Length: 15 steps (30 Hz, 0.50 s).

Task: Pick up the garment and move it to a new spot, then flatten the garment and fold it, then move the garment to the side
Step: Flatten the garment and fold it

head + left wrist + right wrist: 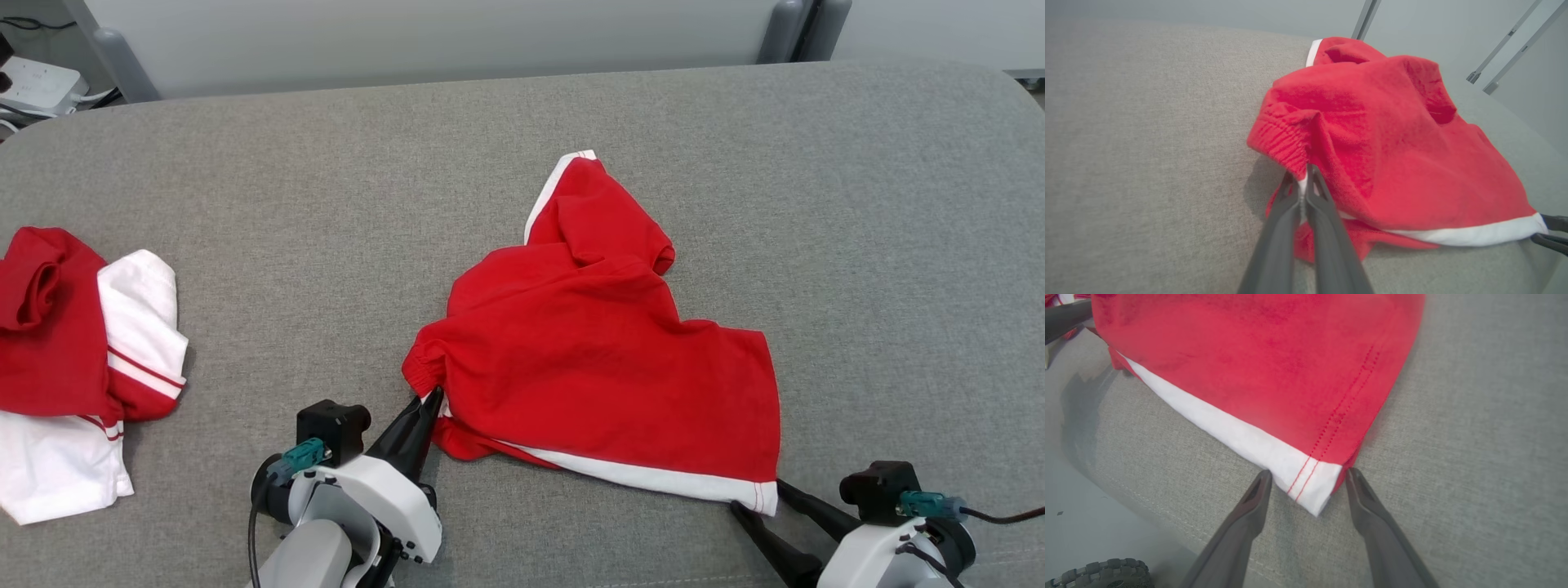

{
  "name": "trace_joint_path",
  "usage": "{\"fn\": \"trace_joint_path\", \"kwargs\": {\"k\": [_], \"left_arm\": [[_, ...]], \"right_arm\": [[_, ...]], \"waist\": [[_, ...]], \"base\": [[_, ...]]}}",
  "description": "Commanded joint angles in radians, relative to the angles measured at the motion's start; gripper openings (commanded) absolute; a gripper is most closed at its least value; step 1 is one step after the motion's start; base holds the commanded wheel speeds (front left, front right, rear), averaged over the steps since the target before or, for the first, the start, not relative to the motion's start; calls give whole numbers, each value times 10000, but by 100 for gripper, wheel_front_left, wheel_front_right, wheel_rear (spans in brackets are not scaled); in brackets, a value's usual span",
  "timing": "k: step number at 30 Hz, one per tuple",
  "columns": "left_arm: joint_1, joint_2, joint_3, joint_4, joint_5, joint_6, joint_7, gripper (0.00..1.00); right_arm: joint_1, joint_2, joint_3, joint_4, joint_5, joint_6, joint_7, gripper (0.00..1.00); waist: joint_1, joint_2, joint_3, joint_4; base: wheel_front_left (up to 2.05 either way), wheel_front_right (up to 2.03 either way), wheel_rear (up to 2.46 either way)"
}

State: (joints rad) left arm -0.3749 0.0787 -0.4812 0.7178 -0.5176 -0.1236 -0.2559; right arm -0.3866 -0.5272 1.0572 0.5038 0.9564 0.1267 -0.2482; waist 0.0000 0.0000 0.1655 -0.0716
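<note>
One crumpled pile of red and white clothes [82, 359] lies at the far left of a grey fabric-covered table [286, 204], well apart from everything else. Moving right, the left gripper [430, 400] reaches up from the near edge, its two dark fingers pinched tight on the gathered elastic waistband of the red shorts [604, 359]. The left wrist view shows a sliver of fabric clamped between the tips. The shorts lie rumpled near the table's middle, with one leg bunched toward the far side and a white stripe running along the near edge to the lower right corner. At that corner the right gripper [758, 496] sits low over the table with its fingers spread apart, one tip on each side of the white-trimmed hem corner, just beside the cloth but not clamping it.
</note>
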Motion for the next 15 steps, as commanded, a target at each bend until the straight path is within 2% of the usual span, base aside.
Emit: {"fn": "trace_joint_path", "kwargs": {"k": [1,4,5,6,7,9,11,15], "left_arm": [[-158,107,276,-252,89,-70,-59,0],[-153,116,287,-274,99,-70,-59,0],[-155,117,288,-284,104,-70,-59,0],[-155,117,286,-291,110,-70,-59,0],[-155,118,283,-290,113,-71,-59,0],[-158,119,279,-287,114,-71,-59,0],[-163,122,267,-282,120,-71,-59,0],[-173,158,341,-308,118,-71,-59,0]], "right_arm": [[-79,-161,125,2,111,40,-135,93],[-202,-107,223,90,195,40,-135,95],[-238,-78,247,109,233,40,-135,89],[-256,-57,343,153,284,40,-135,79],[-280,-36,457,201,353,40,-135,59],[-339,-11,649,270,515,40,-135,27],[-444,-6,756,258,657,40,-135,0],[-657,-60,201,-56,788,40,-135,0]], "waist": [[0,0,0,2],[0,0,7,-7],[0,0,13,-8],[0,0,14,-6],[0,0,11,-4],[0,0,1,3],[0,0,-22,15],[0,0,-93,28]], "base": [[0,0,0],[0,0,0],[0,0,0],[0,0,0],[0,0,0],[0,0,0],[0,0,0],[0,0,0]]}}
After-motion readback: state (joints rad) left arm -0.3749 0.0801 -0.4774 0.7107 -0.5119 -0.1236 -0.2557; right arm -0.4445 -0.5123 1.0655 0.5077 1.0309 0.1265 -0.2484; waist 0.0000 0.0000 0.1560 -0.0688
